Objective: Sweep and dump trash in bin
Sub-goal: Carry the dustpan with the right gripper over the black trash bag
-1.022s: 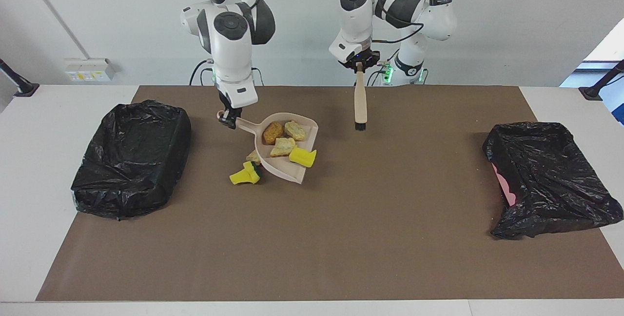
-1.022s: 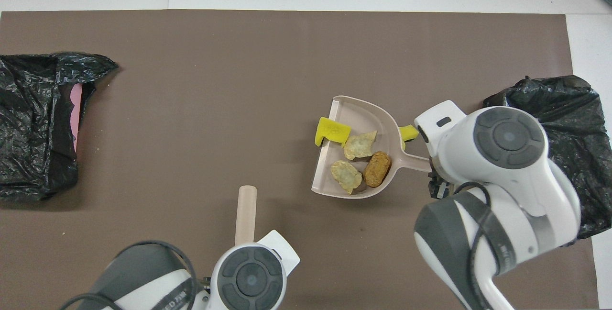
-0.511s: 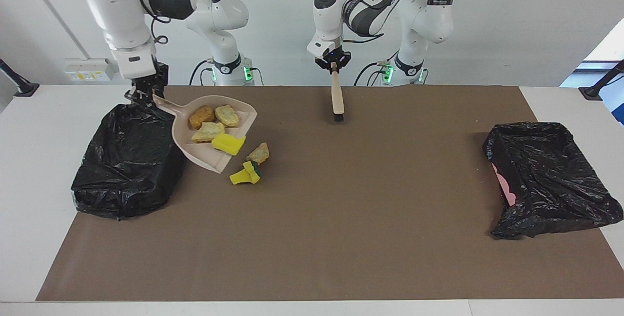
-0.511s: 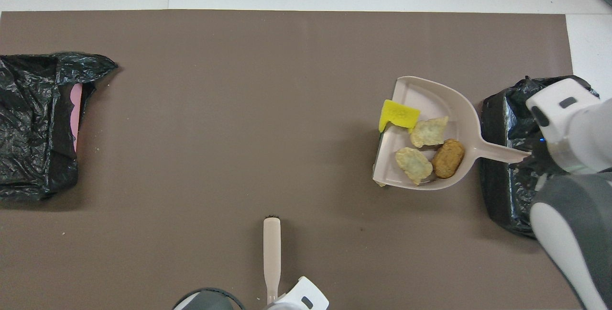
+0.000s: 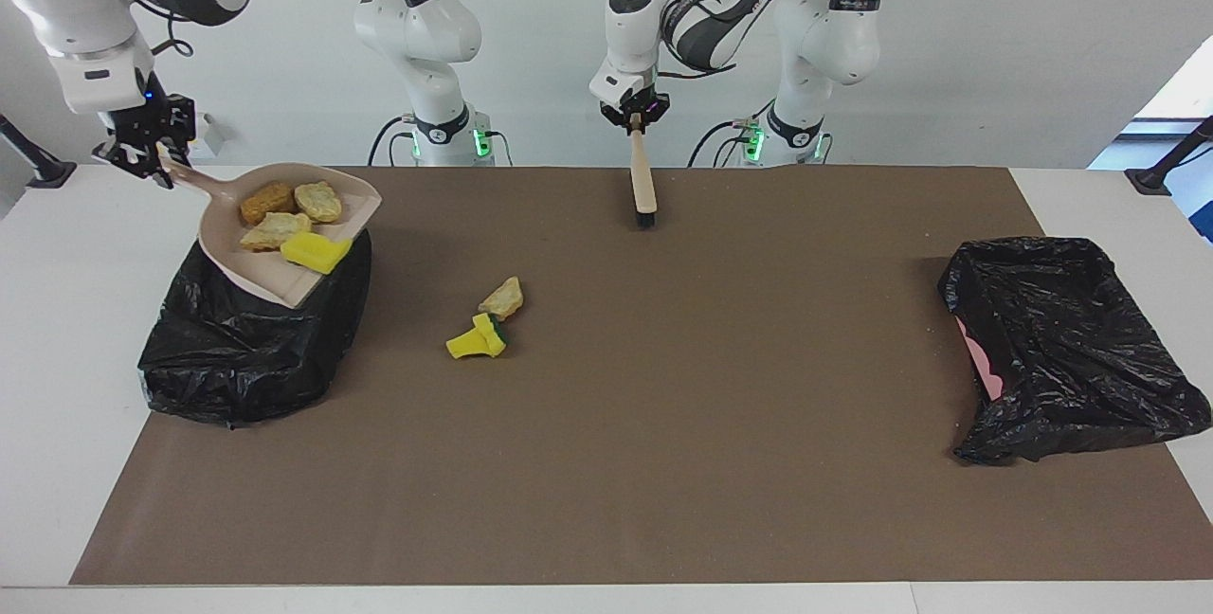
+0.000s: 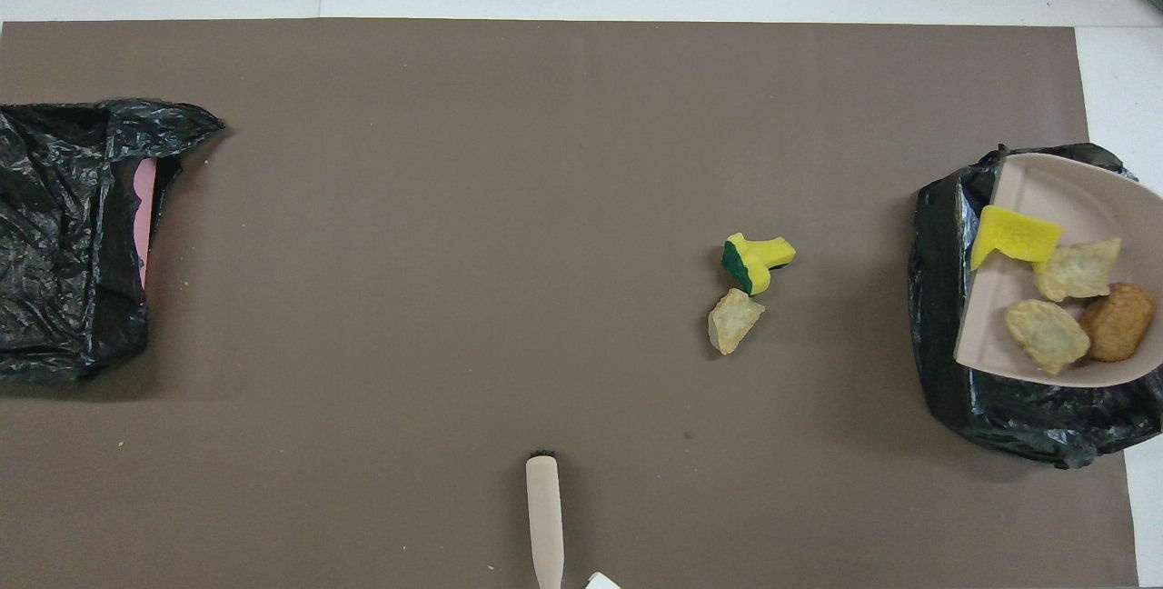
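Starting at the right arm's end of the counter (image 5: 57,330), your right gripper (image 5: 142,152) is clamped on the handle of the beige dustpan (image 5: 248,256), holding it raised over the black-bagged bin (image 5: 237,349) there. The pan carries four pieces of the trash: an orange-brown lump (image 5: 266,203), two pale foam chunks (image 5: 318,201) (image 5: 272,231) and a bright yellow sponge piece (image 5: 316,253) sitting at the pan's open lip. In the overhead view the pan (image 6: 1072,198) covers much of that bin's (image 6: 945,298) opening, with the yellow piece (image 6: 1013,235) at the lip and the lump (image 6: 1116,322) deepest in the pan.

Moving toward the middle, you have two scraps lying on the brown mat (image 5: 663,462), well apart from the bin: a pale foam scrap (image 5: 501,297) and, touching or just beside it and farther from the robots, a green-backed yellow sponge (image 5: 477,338). The overhead view shows the same pair, the foam scrap (image 6: 734,320) and the green-backed sponge (image 6: 758,261).

Next along, your left gripper (image 5: 635,117) is shut on the handle of the brush (image 5: 642,180), which hangs bristles down over the robots' edge of the mat; from above only the brush (image 6: 544,516) shows, clear of the two loose scraps.

At the left arm's end of the counter sits a second black-bagged bin (image 5: 1066,349), slumped, with a strip of pink showing at its side.
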Robot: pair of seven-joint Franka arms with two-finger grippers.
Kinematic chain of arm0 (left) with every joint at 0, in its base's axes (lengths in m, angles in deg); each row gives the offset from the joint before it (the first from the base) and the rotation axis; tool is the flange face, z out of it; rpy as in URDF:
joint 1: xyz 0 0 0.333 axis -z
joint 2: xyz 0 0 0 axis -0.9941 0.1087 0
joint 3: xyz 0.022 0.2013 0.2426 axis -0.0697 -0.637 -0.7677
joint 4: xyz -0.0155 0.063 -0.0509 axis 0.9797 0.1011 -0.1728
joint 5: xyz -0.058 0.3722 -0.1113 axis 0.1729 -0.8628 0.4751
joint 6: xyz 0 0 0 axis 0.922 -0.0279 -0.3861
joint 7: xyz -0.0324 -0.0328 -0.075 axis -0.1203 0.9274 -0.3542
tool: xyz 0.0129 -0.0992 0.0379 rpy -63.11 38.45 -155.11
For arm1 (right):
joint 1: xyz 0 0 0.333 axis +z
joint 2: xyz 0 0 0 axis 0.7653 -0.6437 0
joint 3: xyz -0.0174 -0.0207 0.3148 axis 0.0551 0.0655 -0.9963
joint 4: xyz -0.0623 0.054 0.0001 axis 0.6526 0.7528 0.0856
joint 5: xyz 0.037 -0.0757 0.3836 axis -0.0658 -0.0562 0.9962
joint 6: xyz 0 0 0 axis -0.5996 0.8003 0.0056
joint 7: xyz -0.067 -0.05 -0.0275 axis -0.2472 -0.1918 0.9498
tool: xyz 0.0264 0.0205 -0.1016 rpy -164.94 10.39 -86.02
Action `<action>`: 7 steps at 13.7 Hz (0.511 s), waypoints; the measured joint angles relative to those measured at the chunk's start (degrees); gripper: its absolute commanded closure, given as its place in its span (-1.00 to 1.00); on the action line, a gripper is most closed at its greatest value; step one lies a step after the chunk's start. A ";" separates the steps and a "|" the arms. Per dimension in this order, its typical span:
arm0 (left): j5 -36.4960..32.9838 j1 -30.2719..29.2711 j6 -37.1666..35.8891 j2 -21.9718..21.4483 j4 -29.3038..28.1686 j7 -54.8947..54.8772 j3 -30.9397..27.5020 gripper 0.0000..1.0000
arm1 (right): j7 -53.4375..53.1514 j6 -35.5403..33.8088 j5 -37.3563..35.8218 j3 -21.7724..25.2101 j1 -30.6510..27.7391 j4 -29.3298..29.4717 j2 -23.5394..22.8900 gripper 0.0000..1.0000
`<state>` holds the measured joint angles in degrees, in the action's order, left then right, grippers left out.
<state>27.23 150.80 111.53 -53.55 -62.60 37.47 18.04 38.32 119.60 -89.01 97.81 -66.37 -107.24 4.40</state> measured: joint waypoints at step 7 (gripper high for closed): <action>0.00 0.02 4.18 3.06 -0.19 -0.01 -0.21 0.16 | 8.39 10.53 -7.60 1.10 -4.83 0.26 -4.72 1.00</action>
<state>27.23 150.82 115.71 -50.49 -62.79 37.46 17.83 46.71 130.14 -96.61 98.91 -71.20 -106.98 -0.32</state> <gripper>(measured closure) 0.736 0.674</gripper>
